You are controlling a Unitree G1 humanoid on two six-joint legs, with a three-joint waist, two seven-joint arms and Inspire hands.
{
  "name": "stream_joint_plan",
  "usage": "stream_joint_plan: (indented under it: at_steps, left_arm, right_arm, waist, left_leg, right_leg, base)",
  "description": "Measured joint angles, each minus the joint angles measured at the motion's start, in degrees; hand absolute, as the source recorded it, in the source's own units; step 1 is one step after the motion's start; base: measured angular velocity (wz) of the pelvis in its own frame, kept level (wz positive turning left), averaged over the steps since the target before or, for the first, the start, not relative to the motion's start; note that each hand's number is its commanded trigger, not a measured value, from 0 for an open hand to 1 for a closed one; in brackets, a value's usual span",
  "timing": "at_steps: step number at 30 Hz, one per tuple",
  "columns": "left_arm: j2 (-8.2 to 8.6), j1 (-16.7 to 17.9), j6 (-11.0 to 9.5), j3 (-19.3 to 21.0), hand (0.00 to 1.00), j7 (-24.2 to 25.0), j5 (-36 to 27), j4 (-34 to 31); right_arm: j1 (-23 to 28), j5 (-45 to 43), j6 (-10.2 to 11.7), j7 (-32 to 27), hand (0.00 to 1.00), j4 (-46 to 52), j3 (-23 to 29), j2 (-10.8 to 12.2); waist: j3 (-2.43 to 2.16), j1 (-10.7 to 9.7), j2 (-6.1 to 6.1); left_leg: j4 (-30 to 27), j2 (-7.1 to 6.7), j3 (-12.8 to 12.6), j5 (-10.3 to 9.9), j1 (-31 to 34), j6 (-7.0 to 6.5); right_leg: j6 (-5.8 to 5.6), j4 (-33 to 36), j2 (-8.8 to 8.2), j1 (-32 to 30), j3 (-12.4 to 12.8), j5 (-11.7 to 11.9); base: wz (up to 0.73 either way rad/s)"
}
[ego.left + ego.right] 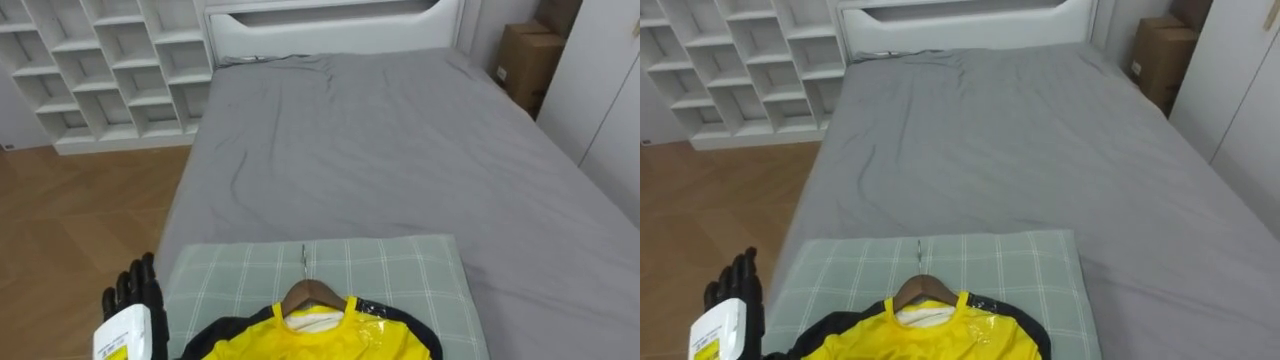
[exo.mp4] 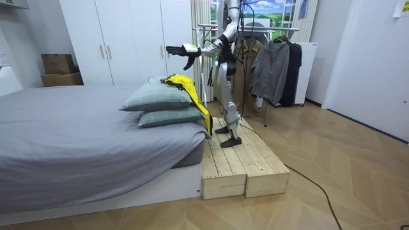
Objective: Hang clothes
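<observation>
A yellow garment with dark trim (image 1: 310,340) lies on a wooden hanger (image 1: 312,293) whose metal hook points up the bed. Both rest on a green checked pillow (image 1: 400,280) at the near end of the grey bed (image 1: 400,150). My left hand (image 1: 135,290) is raised at the lower left beside the pillow, fingers straight and holding nothing. In the room view I stand on a wooden platform (image 2: 236,160) by the bed, left hand (image 2: 174,49) stretched over the pillows. A dark shape just below it looks like its thumb. The garment (image 2: 192,89) drapes off the pillow's edge.
A clothes rack (image 2: 255,27) with dark jackets (image 2: 273,64) stands behind me. White cube shelves (image 1: 110,70) line the far left wall. Cardboard boxes (image 1: 525,60) sit at the bed's far right, next to white wardrobes (image 2: 128,45). Two pillows are stacked (image 2: 167,116).
</observation>
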State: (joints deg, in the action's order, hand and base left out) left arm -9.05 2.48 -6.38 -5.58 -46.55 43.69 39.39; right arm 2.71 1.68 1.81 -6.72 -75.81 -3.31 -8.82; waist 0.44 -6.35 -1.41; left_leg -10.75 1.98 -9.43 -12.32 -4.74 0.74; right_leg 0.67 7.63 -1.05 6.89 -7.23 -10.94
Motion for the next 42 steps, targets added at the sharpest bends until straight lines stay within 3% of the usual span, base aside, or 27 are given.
stream_joint_plan:
  at_steps: [11,15,26,30,34,42]
  left_arm:
    - [0.0,0.0,0.3,-0.1,0.0,1.2,0.9,0.0]
    - [-0.01,0.0,2.1,-0.3,0.0,2.8,0.8,0.1]
    - [0.0,-0.2,5.4,-0.3,0.0,6.3,0.9,0.1]
    - [-0.35,-0.9,5.6,-0.3,0.0,6.5,0.9,0.1]
    - [-1.07,-3.0,5.6,-0.1,0.0,6.7,0.9,0.1]
    - [-1.27,-4.4,5.6,1.1,0.0,6.8,1.0,0.1]
  right_arm:
    - [0.1,-0.5,0.0,0.0,0.0,0.1,0.0,0.0]
    - [0.2,-2.5,-0.1,0.0,0.0,0.1,0.0,0.0]
    - [1.2,-11.1,-4.4,0.0,0.0,-0.1,0.1,-0.2]
    - [1.4,-12.9,-4.4,0.0,0.0,-0.4,0.1,-0.3]
    - [1.8,-13.5,-4.6,0.0,0.0,-0.3,0.0,-0.3]
    - [3.0,-15.8,-5.0,0.6,0.0,-0.2,1.2,-0.3]
  waist:
    - [-0.12,-0.3,0.35]
    - [-0.38,-1.2,0.79]
    - [-0.66,-2.8,0.49]
    - [-0.56,-3.0,0.56]
    - [-0.16,-3.0,0.92]
    - [-0.18,-3.0,0.91]
  left_leg:
    - [0.0,0.0,0.0,0.0,0.0,0.0]
    - [0.0,0.02,-0.4,0.0,0.0,0.0]
    - [0.5,0.35,-2.2,0.0,-0.9,0.0]
    - [0.5,0.35,-2.3,0.0,-0.9,0.0]
    - [0.5,0.36,-2.5,0.0,-0.7,0.0]
    - [0.6,0.37,-2.7,0.0,-0.2,-0.01]
  right_leg:
    - [0.0,0.0,0.01,0.0,0.2,0.0]
    - [0.0,0.1,0.01,-0.1,0.3,0.0]
    - [-0.04,0.7,0.2,-0.7,2.4,0.1]
    - [-0.04,1.0,0.16,-0.9,2.3,0.1]
    - [-0.05,1.0,0.13,-1.4,2.5,0.1]
    - [-0.09,1.2,0.14,-1.9,2.5,0.1]
  base:
    - [0.0]
    - [-0.02]
    - [-0.1]
    - [-0.02]
    - [-0.01]
    - [-0.01]
